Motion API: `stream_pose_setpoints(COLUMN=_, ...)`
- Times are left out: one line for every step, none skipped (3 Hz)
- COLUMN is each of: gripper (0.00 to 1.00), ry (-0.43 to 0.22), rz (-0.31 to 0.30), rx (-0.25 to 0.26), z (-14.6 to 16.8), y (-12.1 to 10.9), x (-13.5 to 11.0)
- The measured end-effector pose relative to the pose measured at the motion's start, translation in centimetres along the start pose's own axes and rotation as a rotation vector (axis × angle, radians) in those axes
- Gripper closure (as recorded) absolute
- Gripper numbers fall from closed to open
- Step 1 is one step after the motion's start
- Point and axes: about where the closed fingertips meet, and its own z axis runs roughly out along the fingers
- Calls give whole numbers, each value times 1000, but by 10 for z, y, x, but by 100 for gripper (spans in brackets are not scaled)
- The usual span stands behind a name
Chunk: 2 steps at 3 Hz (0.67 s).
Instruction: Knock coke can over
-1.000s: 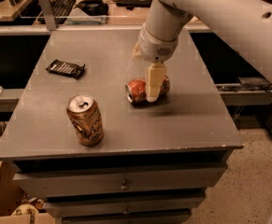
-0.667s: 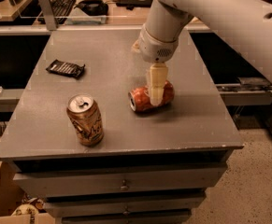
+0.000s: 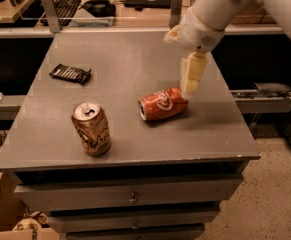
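Note:
The red coke can (image 3: 162, 104) lies on its side on the grey table (image 3: 130, 64), its silver top facing left. My gripper (image 3: 191, 81) hangs just above and to the right of the can's bottom end, pointing down, close to it or touching it. The white arm reaches in from the upper right.
A gold-brown can (image 3: 91, 129) stands upright near the table's front left. A black snack packet (image 3: 70, 73) lies at the left. Drawers sit under the tabletop. A desk with a keyboard (image 3: 65, 6) is behind the table.
The coke can still lies flat with its top to the left. My gripper has lifted and moved right of it.

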Motion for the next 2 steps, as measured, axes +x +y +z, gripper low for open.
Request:
stream_pose_setpoints(gripper=0, ry=-106, rz=59, rx=96, z=-69, y=-6, x=14)
stream_pose_setpoints(gripper=0, ry=-135, rz=42, rx=142, z=-87, y=-16, x=3)
